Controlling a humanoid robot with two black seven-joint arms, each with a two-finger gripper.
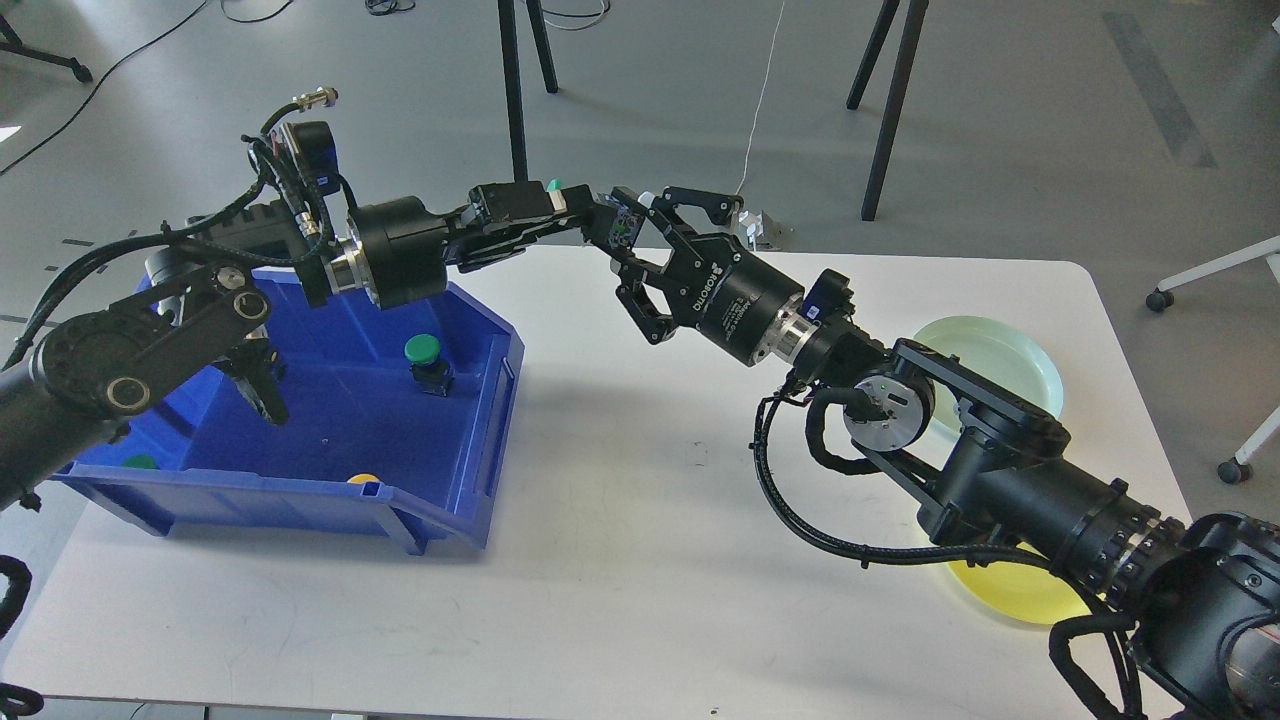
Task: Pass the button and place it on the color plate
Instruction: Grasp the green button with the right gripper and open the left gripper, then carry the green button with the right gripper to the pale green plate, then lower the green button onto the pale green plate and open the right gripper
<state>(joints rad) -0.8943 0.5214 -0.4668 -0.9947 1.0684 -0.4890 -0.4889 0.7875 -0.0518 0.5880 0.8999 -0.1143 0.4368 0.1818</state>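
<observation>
A button with a green cap and a dark body is held in the air above the table's far edge, between both grippers. My left gripper is shut on its cap end. My right gripper comes from the right, and its fingers are closed around the body end. A pale green plate lies at the far right of the table. A yellow plate lies at the near right, mostly hidden by my right arm.
A blue bin stands on the left of the white table. It holds a green button, another green one and a yellow one. Stand legs and a chair base are on the floor behind.
</observation>
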